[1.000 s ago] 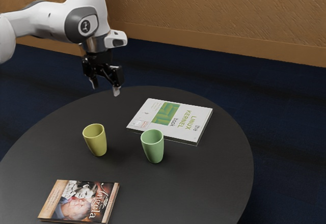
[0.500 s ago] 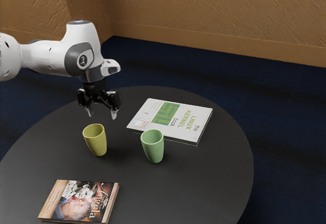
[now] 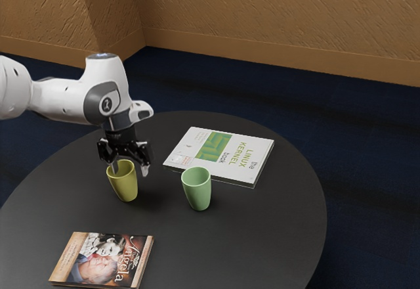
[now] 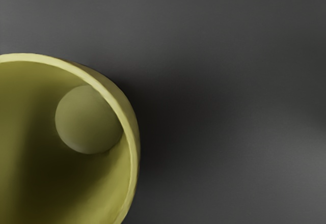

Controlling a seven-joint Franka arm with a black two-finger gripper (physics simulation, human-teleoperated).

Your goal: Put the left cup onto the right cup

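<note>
Our gripper (image 3: 128, 168) hangs at the rim of the yellow cup (image 3: 123, 184), fingers spread apart and gripping nothing; the wrist view looks straight down into that cup (image 4: 66, 147). The cup stands upright on the round black table (image 3: 275, 236), apart from the green cup (image 3: 196, 189) toward the exterior view's right. A white book (image 3: 220, 154) lies beyond the green cup, another book (image 3: 102, 260) near the table's front edge.
</note>
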